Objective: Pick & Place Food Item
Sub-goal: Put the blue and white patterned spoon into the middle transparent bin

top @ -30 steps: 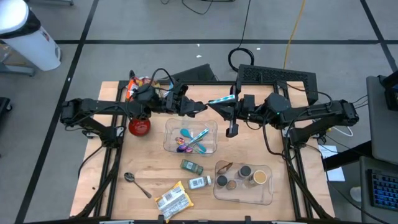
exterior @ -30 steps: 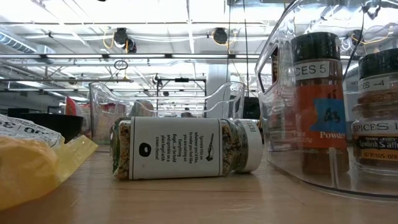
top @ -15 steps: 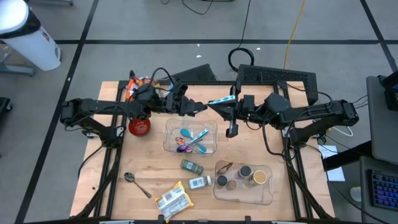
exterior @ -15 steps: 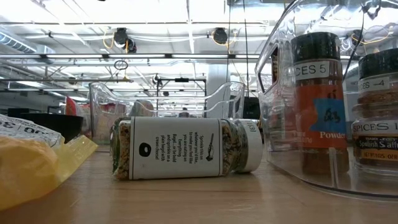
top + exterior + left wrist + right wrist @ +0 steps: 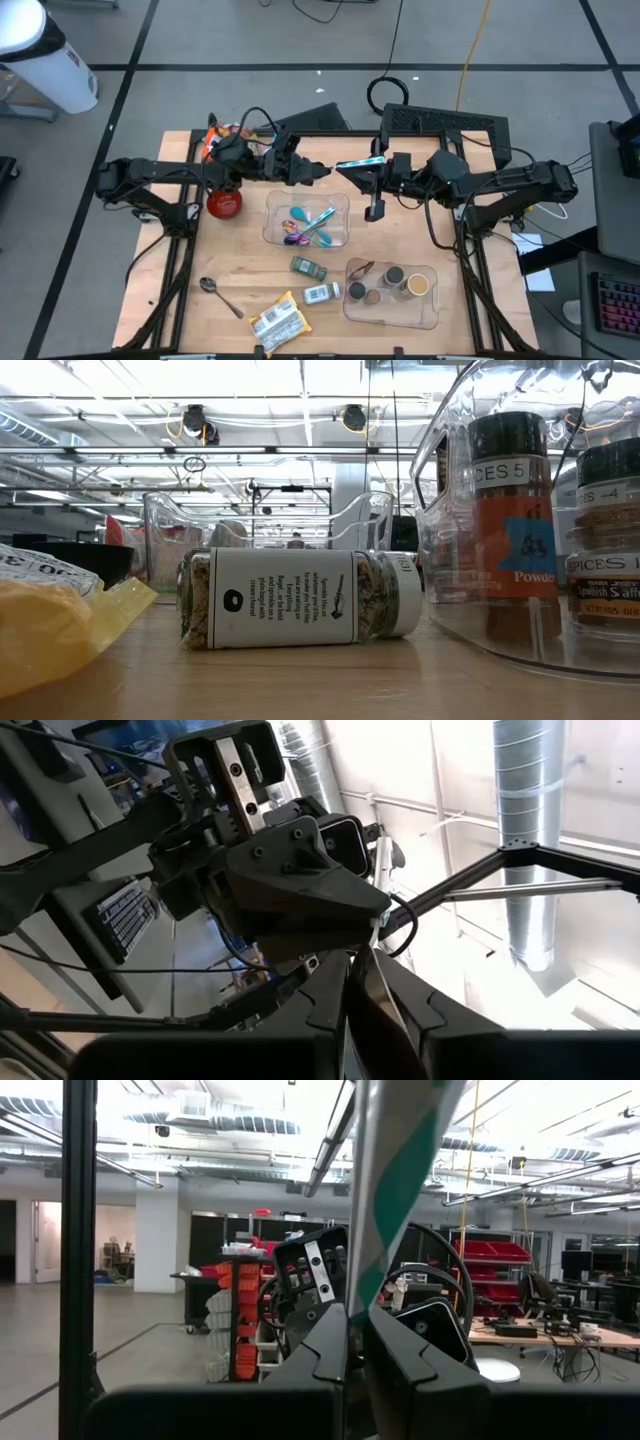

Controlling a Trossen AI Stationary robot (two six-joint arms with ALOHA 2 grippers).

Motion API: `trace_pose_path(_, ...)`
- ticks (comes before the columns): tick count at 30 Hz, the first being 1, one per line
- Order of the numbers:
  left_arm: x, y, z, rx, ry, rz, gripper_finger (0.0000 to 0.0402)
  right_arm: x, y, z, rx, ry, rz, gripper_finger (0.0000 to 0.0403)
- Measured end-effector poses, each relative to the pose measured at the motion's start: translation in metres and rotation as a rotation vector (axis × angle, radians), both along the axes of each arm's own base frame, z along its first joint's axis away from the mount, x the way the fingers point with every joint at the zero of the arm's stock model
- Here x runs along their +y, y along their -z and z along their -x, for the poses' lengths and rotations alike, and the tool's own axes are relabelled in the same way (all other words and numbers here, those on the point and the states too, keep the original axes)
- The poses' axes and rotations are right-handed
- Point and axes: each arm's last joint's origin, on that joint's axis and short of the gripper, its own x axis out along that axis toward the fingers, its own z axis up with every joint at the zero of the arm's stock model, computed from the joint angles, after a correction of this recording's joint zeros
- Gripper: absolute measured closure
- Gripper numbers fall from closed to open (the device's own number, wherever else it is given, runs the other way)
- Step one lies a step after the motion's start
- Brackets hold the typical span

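High view: left hand [image 5: 322, 172] and right hand [image 5: 345, 171] meet tip to tip above clear bin [image 5: 273, 232]; teal-white utensil [image 5: 358, 160] sits pinched in closed right hand.

Left wrist view: left fingers look nearly closed on utensil's thin end; grip unconfirmed.

Right wrist view: utensil handle upright in clamped fingers. Advice: confirm left grip before right lets go.

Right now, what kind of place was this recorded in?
Probably a robotics lab or workshop, not a kitchen: exposed ceiling ducts, racks of red parts bins behind workbenches, and a wooden table boxed in by a metal rig.

Spice jar [image 5: 300, 598] lies left of, perhaps beside, bin [image 5: 450, 560].
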Motion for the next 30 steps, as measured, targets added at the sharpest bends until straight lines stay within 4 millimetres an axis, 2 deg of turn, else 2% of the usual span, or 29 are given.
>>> trace_pose_path(6,0.000,0.001,-0.001,-0.001,-0.008,-0.020,0.0380,0.000,-0.001,0.000,-0.015,-0.004,-0.013,0.0370)
trace_pose_path(17,0.003,0.002,-0.001,-0.008,-0.042,-0.066,0.0380,-0.007,-0.003,0.003,-0.032,-0.034,-0.150,0.0244)
trace_pose_path(23,0.009,-0.010,0.012,-0.052,-0.073,-0.118,0.0380,-0.010,-0.018,0.028,-0.038,0.009,-0.077,0.0192)
trace_pose_path(30,0.016,-0.029,0.044,-0.026,-0.120,-0.220,0.0380,-0.015,-0.035,0.070,-0.019,0.087,-0.078,0.0172)
